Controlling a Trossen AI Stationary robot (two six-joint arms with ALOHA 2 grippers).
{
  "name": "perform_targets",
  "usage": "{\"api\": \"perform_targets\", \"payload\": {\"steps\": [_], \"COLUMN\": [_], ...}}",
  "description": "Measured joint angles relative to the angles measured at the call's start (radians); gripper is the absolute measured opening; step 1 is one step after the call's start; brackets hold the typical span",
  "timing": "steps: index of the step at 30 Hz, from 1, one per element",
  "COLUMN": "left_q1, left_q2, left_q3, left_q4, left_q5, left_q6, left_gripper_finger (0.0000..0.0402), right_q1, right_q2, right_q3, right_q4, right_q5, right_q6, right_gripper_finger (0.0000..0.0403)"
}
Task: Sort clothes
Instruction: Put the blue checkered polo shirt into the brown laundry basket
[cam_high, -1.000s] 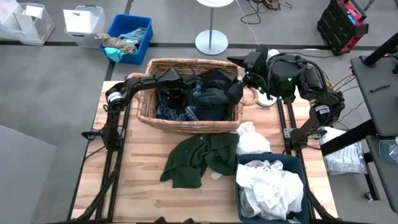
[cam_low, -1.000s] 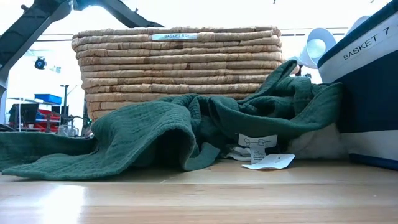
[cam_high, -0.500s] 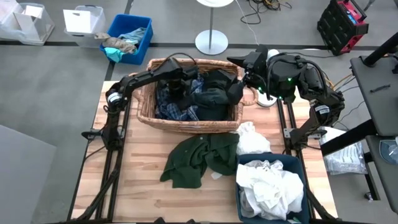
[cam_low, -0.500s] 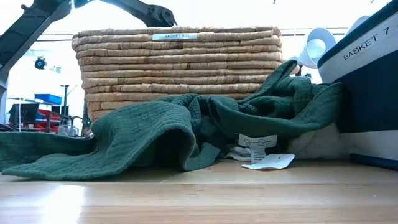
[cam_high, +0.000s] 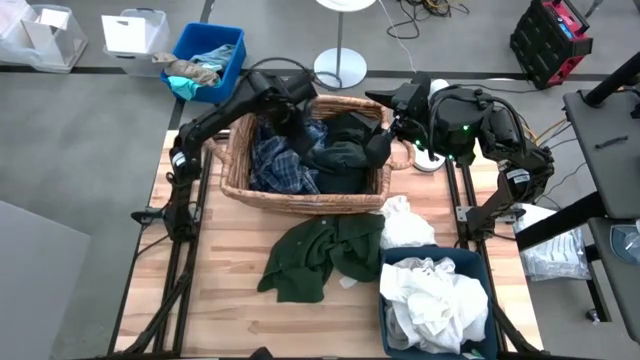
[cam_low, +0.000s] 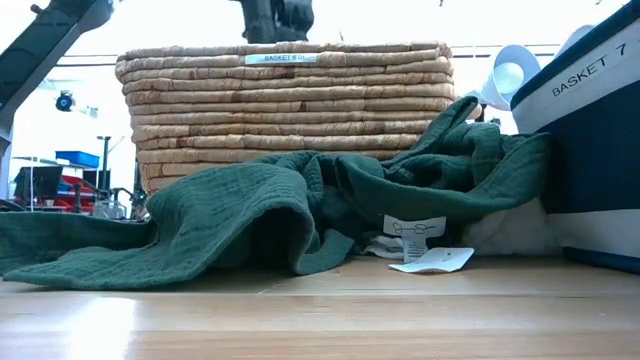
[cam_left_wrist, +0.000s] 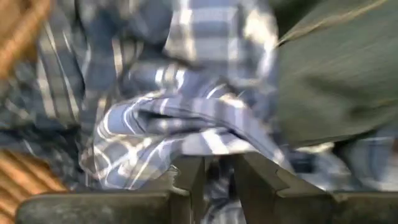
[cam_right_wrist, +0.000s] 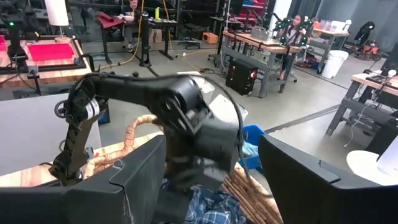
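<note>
Counting garments, we see one plaid shirt (cam_high: 283, 160) and one black piece (cam_high: 340, 150) in the wicker basket (cam_high: 300, 195), one green shirt (cam_high: 315, 255) on the table, and a white heap (cam_high: 435, 295) whose number we can't make out. The left gripper (cam_left_wrist: 214, 177), raised over the basket, is empty, with the plaid just ahead of its narrow fingers. The right gripper (cam_high: 380, 135) sits wide and empty beside the black piece.

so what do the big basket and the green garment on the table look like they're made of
The basket looks like woven natural fibre, seagrass or wicker: tan braided coils stacked in rows. The green garment looks like soft matte cotton, perhaps gauze: fine crinkled ribbing, limp folds.
</note>
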Motion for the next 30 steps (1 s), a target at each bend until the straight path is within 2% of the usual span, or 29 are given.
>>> {"api": "perform_targets", "payload": {"steps": [6,13,22,25,28,30], "left_q1": [-0.005,-0.008,-0.009,-0.015,-0.045,-0.063], "left_q2": [-0.001,-0.05,-0.06,-0.061,-0.063,-0.063], "left_q3": [0.152,0.116,0.116,0.129,0.151,0.15], "left_q4": [0.005,-0.001,0.001,0.001,0.019,0.024], "left_q5": [-0.009,-0.03,-0.078,-0.025,0.007,0.007], "left_q6": [0.017,0.003,-0.027,-0.009,0.048,0.098], "left_gripper_finger": [0.0068,0.0077,0.016,0.0178,0.017,0.014], "right_q1": [0.0,0.0,0.0,0.001,0.001,0.001], "right_q2": [0.0,0.0,0.0,0.0,0.0,0.0], "right_q3": [0.0,0.0,0.0,0.0,0.0,0.0], "right_q4": [0.0,-0.002,-0.003,-0.003,-0.003,-0.003], "right_q5": [0.0,0.0,0.0,0.0,0.0,0.0], "right_q6": [0.0,0.0,0.0,0.0,-0.004,-0.005], "right_gripper_finger": [0.0243,0.0239,0.0254,0.0251,0.0245,0.0242]}}
